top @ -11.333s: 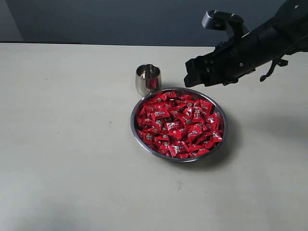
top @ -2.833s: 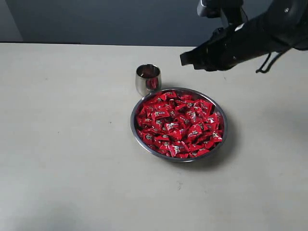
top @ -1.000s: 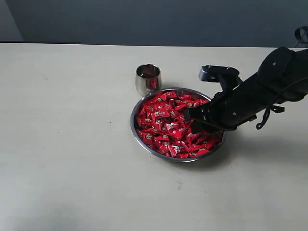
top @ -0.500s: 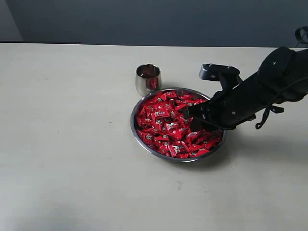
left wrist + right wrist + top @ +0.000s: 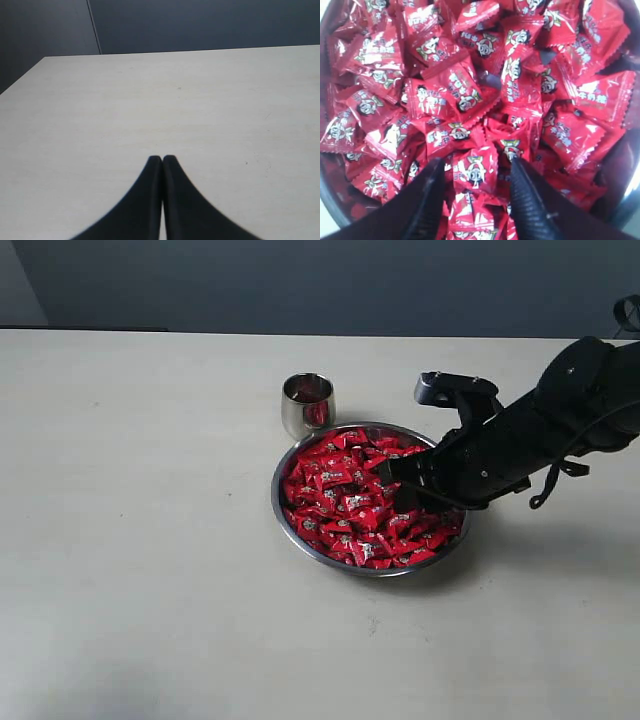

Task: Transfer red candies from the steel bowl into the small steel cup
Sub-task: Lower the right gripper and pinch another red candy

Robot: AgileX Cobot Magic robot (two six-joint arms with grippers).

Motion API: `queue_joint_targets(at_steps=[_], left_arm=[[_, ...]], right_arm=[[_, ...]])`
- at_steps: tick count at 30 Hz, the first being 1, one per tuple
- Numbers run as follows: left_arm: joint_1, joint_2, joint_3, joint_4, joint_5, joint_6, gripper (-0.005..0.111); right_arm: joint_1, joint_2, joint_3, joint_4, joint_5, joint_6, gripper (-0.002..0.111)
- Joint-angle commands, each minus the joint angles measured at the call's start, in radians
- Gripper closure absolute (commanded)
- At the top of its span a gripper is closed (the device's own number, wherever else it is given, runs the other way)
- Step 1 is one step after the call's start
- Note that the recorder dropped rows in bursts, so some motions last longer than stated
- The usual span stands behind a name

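On the left, the left gripper (image 5: 162, 160) is hovering over the pale, matte table (image 5: 150, 540). Its two tapered black fingers are pressing flat against each other with nothing between them.

Toward the middle, the small steel cup (image 5: 307, 403) is standing upright. It is a rounded, polished, handleless tumbler, just beside the far-left edge of the steel bowl (image 5: 276, 502). Red is glinting on its body and inside, though it cannot be told whether that is a reflection or a candy.

The bowl is sitting wide and shallow, and its thin, mirror-bright rim is circling a heaped mass of red candies (image 5: 340, 502). In the right wrist view the red candies (image 5: 455, 95) are showing as glossy, crinkled pillow packets with serrated ends and small pale cartoon marks.

On the right, the matte black arm is reaching over the bowl's right side, and the right gripper (image 5: 400, 486) is dipping into the pile. The fingers of the right gripper (image 5: 477, 167) are standing spread apart, straddling one candy without clamping it.
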State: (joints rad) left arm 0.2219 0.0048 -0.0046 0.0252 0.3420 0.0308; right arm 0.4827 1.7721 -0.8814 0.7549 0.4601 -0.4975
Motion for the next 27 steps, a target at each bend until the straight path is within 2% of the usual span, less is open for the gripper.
queue_joint_targets(at_steps=[1, 10, 13, 20, 27], left_arm=[[-0.005, -0.005, 0.005, 0.002, -0.008, -0.001, 0.106], [-0.005, -0.005, 0.005, 0.002, -0.008, -0.001, 0.106], [-0.005, -0.005, 0.005, 0.002, -0.008, -0.001, 0.106], [-0.005, -0.005, 0.005, 0.002, -0.008, -0.001, 0.106], [-0.005, -0.005, 0.005, 0.002, -0.008, -0.001, 0.106]], right_arm=[[-0.004, 0.022, -0.002, 0.041, -0.001, -0.041, 0.067], [0.029, 0.05, -0.002, 0.066, -0.021, -0.077, 0.068], [0.047, 0.05, -0.002, 0.066, -0.03, -0.079, 0.077], [0.066, 0.05, -0.002, 0.042, -0.052, -0.079, 0.108], [0.066, 0.044, -0.017, 0.024, -0.04, -0.079, 0.109]])
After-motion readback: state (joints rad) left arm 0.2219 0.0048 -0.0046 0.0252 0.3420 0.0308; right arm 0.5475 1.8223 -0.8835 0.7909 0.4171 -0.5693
